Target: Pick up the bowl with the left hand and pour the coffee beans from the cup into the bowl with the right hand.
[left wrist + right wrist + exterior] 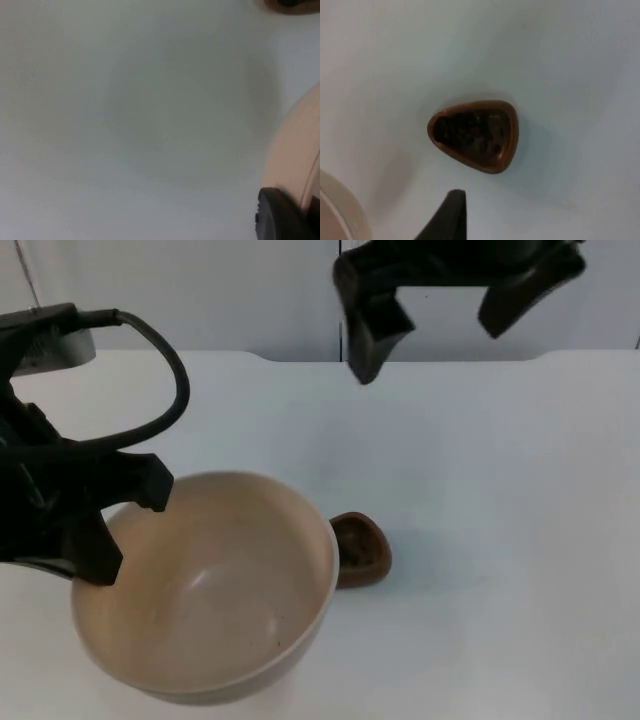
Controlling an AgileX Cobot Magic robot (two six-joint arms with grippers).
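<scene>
At L side of the white bench (480, 460), the left tool (95, 530) pinches the far-left rim of the bowl (210, 585), one black finger inside the rim and one outside, w/ the bowl lifted off the bench and tilted a bit, its opening facing up and toward the cam. Bowl is beige, big, inside looks bare apart from a few tiny dark specks. Left wrist view: a black fingertip (280, 215) sits against the bowl's outer wall (295, 160), bench below it.

Just beyond the bowl's far-right rim, away from the left tool, sits the cup (358, 548) on the bench. It's small, brown, rounded-triangle shape, upright. Top view has the bowl rim overlapping the cup's L edge, so can't tell if they touch. Right wrist view: cup (474, 134) holds dark coffee beans (470, 132), roughly straight below the right tool, ahead of its fingertip (451, 215); bowl rim (345, 210) is off to one side, apart from the cup.

Right tool (440, 325) hangs high over the far part of the bench, near the grey wall (200, 290), fingers spread wide, gripping nothing. It's well above and behind the cup, no contact.
</scene>
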